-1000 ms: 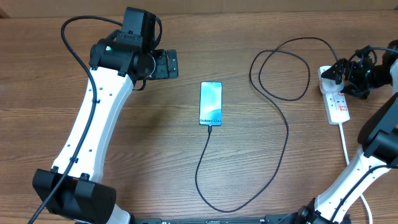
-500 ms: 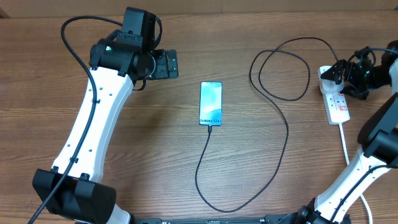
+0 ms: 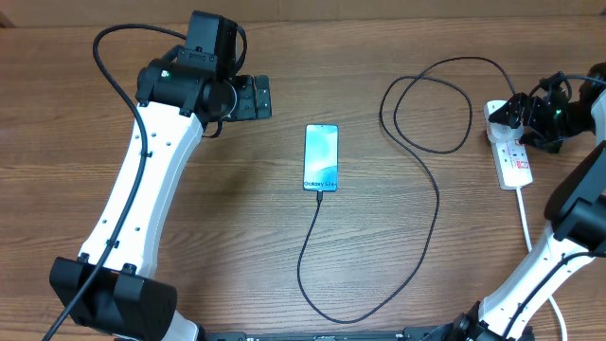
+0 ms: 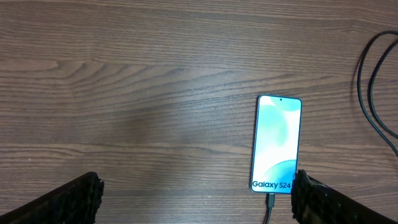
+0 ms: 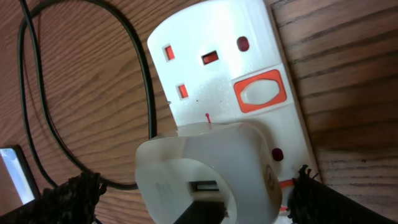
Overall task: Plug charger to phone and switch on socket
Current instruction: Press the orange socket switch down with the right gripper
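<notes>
Counter [image 3: 237, 237]: bare wood grain, everything lies flat on it. No boxes, trays or bins anywhere; the only things that hold anything are the outlets and the phone's port.

Left arm reaches over the far left side. Its left claw [image 3: 263, 98] hangs spread to its widest and holds nothing, well apart from the phone and looking down at it. We judge it is parked clear so the screen can be seen.

Right arm bends in over the far right edge. The right claw [image 3: 530, 123] is also at full spread and grips nothing, poised over the far end of the socket [image 3: 514, 161]. That suits pressing a switch.

The socket lies lengthwise at the right edge, with its white cord [image 3: 525, 223] trailing toward the near side.

The charger [image 3: 437, 204] loops from the socket end, sweeps down across the counter and rises to the phone. There is plenty of slack, so nothing is pulled.

The phone [image 3: 321, 157] lies face up mid-counter with its screen lit.

The right wrist view shows a white adapter [image 5: 205, 180] seated in one outlet with a dark plug in its port. The neighbouring outlet is vacant beside its red-framed switch [image 5: 260, 92]. The adapter's own switch is mostly hidden, so we cannot tell whether it is on.

The connector tip [image 4: 270, 200] sits in the phone's bottom edge. We judge the plugging is done.
</notes>
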`<move>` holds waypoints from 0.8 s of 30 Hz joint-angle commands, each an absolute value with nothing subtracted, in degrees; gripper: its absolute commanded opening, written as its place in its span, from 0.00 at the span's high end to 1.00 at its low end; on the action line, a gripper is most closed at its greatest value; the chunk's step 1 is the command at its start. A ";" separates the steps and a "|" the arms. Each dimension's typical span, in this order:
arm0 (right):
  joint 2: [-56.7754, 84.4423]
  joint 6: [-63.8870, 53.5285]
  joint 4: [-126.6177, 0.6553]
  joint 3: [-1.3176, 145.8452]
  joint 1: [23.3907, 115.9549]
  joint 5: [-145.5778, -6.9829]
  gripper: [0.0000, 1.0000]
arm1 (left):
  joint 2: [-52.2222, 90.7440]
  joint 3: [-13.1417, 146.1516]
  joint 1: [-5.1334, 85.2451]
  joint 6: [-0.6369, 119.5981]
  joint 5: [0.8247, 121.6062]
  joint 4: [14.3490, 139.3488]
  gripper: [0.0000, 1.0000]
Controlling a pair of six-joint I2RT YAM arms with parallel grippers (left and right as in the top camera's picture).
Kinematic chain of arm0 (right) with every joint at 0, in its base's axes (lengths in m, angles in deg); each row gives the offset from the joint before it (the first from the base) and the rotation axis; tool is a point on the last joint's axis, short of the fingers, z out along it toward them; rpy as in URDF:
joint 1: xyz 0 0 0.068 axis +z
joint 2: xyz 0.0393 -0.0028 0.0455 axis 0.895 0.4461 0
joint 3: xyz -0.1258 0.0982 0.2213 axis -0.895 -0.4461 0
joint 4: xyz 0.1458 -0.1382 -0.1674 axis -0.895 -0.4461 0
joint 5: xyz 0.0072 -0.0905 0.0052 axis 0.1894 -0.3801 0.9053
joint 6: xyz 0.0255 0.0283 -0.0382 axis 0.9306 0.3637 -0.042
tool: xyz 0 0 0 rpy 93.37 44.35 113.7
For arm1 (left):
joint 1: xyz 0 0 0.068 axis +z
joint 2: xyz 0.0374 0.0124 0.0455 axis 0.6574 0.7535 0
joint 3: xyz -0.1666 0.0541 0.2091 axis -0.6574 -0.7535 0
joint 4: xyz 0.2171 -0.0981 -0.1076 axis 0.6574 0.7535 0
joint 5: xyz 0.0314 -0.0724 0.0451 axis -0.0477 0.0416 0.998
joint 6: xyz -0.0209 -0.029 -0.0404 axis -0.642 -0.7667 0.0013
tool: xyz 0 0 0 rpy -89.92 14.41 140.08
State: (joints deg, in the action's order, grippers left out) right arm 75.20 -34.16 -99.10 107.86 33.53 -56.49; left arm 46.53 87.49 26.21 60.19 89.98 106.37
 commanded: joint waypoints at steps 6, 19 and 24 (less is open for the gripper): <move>75.68 -33.86 -99.80 105.58 38.10 -54.70 0.00 | 46.72 87.18 26.08 61.44 90.74 106.48 0.00; 75.68 -32.54 -99.54 105.61 38.43 -55.75 0.00 | 46.72 87.18 26.08 61.44 90.74 106.48 0.00; 75.68 -32.33 -99.30 106.59 37.42 -55.07 0.00 | 46.72 87.18 26.08 61.44 90.74 106.48 0.00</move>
State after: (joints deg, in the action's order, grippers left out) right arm 74.69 -33.75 -98.51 107.81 35.59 -58.89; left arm 46.53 87.49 26.21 60.19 89.98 106.37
